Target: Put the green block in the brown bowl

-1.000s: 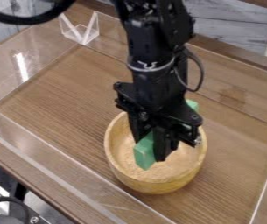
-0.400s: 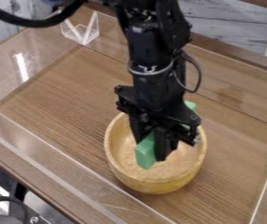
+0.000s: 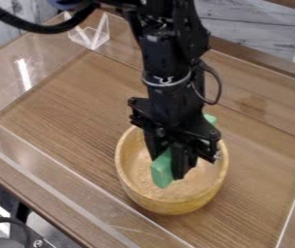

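The brown bowl (image 3: 140,190) sits on the wooden table near the front, light wood with thick walls. My black gripper (image 3: 176,155) points straight down over the bowl's inside. Its fingers are shut on the green block (image 3: 164,169), a bright green bar held tilted, its lower end down inside the bowl close to the floor. Whether that end touches the floor I cannot tell. The upper part of the block is hidden behind the fingers, with a green bit showing at the right side (image 3: 212,121).
The wood-grain table (image 3: 73,107) is ringed by low clear acrylic walls (image 3: 34,160). A small clear stand (image 3: 90,34) is at the back left. The arm rises up and back from the bowl.
The gripper with the block has sunk very slightly into the bowl; otherwise nothing has visibly changed.
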